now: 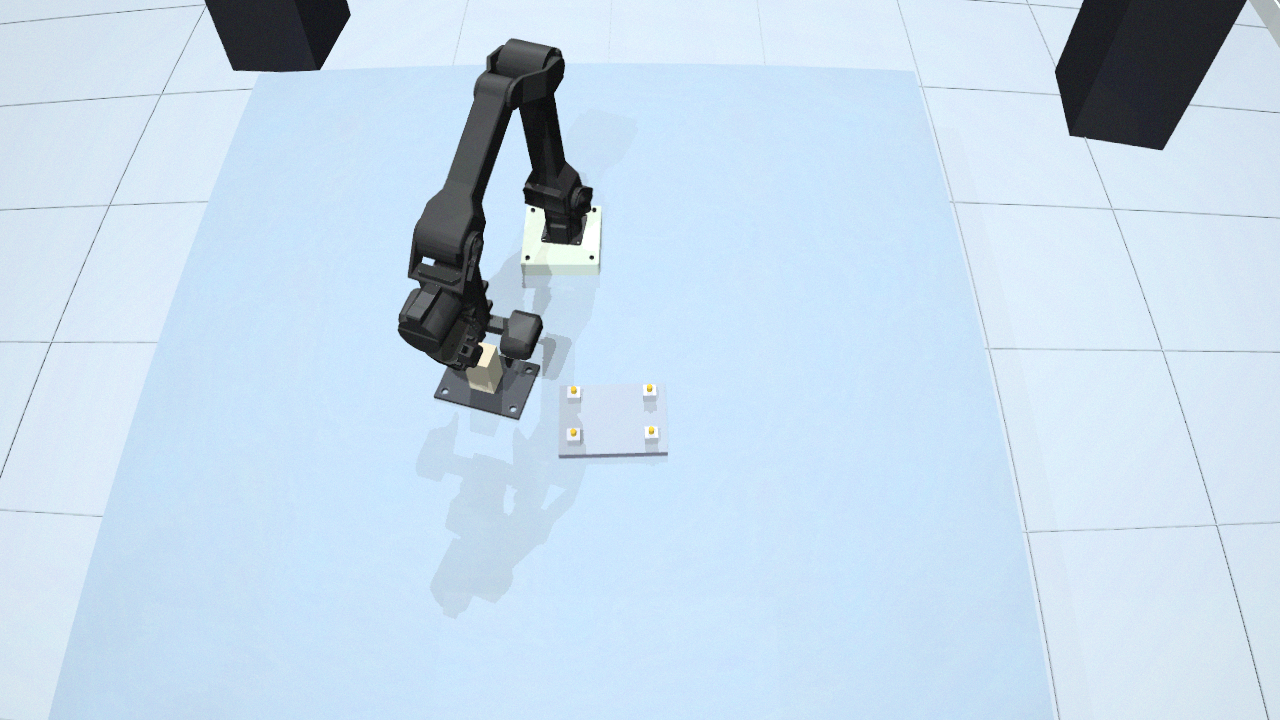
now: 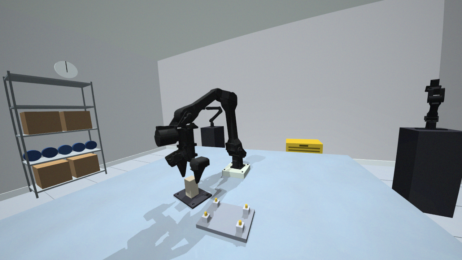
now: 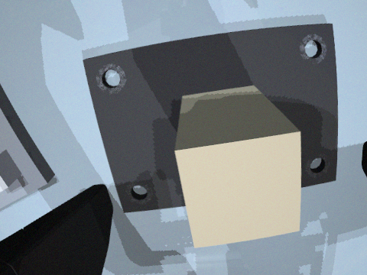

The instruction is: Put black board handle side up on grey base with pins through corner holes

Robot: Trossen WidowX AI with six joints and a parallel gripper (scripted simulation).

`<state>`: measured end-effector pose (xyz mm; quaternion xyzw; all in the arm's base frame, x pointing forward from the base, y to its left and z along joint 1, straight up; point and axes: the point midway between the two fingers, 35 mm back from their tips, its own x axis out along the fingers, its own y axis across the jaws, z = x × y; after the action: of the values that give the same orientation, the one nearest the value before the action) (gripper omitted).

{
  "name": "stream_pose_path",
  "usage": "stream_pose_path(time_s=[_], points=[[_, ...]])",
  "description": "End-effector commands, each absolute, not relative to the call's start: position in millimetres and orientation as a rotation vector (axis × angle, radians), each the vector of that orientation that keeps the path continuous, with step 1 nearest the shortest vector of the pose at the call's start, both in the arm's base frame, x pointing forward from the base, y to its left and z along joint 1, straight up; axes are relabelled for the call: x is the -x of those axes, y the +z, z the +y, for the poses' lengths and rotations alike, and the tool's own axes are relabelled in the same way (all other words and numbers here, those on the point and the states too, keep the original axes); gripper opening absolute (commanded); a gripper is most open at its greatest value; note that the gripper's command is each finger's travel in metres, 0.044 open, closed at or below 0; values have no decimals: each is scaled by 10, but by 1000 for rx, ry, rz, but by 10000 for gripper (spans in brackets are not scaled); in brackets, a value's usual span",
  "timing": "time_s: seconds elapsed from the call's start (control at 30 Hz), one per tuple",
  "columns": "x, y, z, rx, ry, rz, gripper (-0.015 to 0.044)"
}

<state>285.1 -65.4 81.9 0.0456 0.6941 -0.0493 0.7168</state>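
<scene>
Wrist cam: base cut off L (pins unseen), board whole.

You're in a workshop or lab: boxed shelving at nine o'clock, pedestal-mounted arm at three (yellow chest near one).

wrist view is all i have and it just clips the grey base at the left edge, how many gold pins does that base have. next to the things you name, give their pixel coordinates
Observer: The grey base (image 1: 613, 416) (image 2: 226, 215) (image 3: 5, 131) has four gold pins (image 1: 573, 390) (image 2: 205, 213), one near each corner.
Operator: ok and what is the arm standing on
Observer: A pale mounting block (image 1: 572, 266) (image 2: 232, 173), beyond the black board (image 1: 458, 396) (image 2: 194, 203) (image 3: 126, 145) as the exterior view looks at it.
</scene>
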Motion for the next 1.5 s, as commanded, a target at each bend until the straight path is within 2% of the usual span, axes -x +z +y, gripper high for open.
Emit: stream_pose_path(time_s=[0.0, 0.77, 1.13, 1.37, 1.47], points=[[-2852, 721, -658, -104, -116, 1543, 440], [-2834, 384, -653, -104, -116, 1543, 440], [-2834, 384, -653, -104, -116, 1543, 151], [-2834, 384, -653, -104, -116, 1543, 105], [-2836, 401, -654, -104, -116, 1543, 26]])
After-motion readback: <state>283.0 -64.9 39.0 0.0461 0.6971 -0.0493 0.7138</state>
